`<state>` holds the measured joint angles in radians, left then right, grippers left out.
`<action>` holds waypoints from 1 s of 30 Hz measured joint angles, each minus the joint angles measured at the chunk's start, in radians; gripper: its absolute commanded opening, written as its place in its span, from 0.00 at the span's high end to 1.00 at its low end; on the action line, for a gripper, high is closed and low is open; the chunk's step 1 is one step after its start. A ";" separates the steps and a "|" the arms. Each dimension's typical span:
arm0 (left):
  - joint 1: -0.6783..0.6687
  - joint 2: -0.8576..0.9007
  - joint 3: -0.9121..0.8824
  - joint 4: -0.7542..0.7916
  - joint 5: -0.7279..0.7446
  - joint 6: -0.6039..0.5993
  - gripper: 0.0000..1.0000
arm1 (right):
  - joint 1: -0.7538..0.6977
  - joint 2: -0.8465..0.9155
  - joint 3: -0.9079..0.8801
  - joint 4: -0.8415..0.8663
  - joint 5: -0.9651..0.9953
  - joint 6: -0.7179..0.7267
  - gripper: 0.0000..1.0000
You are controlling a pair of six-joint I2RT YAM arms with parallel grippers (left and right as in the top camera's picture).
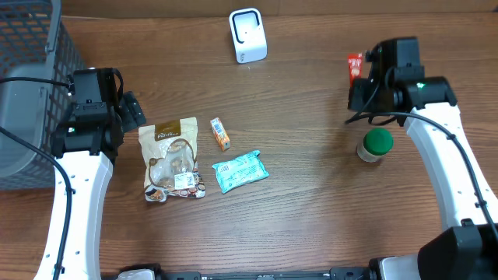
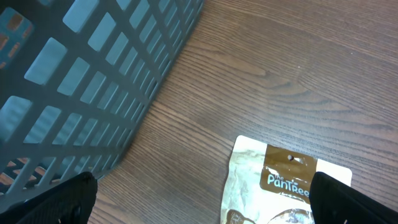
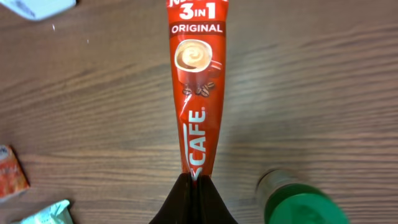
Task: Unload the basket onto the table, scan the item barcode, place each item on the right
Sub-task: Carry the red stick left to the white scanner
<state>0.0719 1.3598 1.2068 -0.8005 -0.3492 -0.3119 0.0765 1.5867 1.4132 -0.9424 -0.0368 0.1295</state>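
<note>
Firstly, overhead. The right gripper (image 1: 362,78) is clamped on the red coffee sachet (image 1: 355,68), the task item, which projects beyond the fingertips toward the white scanner (image 1: 248,35). Sachet and scanner are well apart. A green-lidded jar (image 1: 377,145) stands just behind the fingers, on the arm's side. The left gripper (image 1: 131,110) hangs spread wide and empty, with a grey basket (image 1: 31,93) to its outer side and a brown pouch (image 1: 173,159) just ahead of its tips. An orange box (image 1: 220,133) and a teal packet (image 1: 240,171) lie beyond the pouch.

Left wrist view: the fingertips (image 2: 62,202) sit far apart at the bottom corners, with only bare wood and the pouch's top edge between them.

Right wrist view: the fingers (image 3: 194,202) meet on the sachet's lower end. Its printed face shows, and no barcode is visible on it.

Assessment: the step in hand is presentation to the scanner. Carry the sachet across, turn the wrist so the hidden side, the likely place for the code, faces the scanner window, and hold it flat and steady. Such a narrow pinch may let the sachet droop.

Surface: the wood-grain table (image 1: 311,210) is level, with an open path from fingers to scanner.
</note>
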 measured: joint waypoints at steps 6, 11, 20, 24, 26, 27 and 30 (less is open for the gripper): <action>0.000 0.000 0.000 0.000 0.000 0.000 0.00 | 0.101 0.000 0.246 -0.017 0.030 -0.037 0.97; 0.000 0.000 0.000 0.000 0.000 0.000 0.00 | 0.185 0.010 0.435 -0.106 0.053 -0.081 0.97; 0.000 0.000 0.000 0.000 0.000 0.000 0.00 | 0.259 0.252 0.813 -0.201 0.078 -0.163 0.96; 0.000 0.000 0.000 0.000 0.000 0.000 0.00 | 0.271 0.408 0.814 -0.115 0.084 -0.175 0.96; 0.000 0.000 0.000 0.000 0.000 0.000 0.00 | 0.271 0.473 0.813 -0.077 0.089 -0.179 0.96; 0.000 0.000 0.000 0.000 0.000 0.000 0.00 | 0.271 0.503 0.812 -0.058 0.090 -0.180 0.96; 0.000 0.000 0.000 0.000 0.000 0.000 0.00 | 0.271 0.587 0.811 0.019 0.090 -0.182 0.96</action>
<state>0.0719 1.3598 1.2068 -0.8005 -0.3489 -0.3119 0.3477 2.1742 2.2238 -0.9237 0.0536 -0.0528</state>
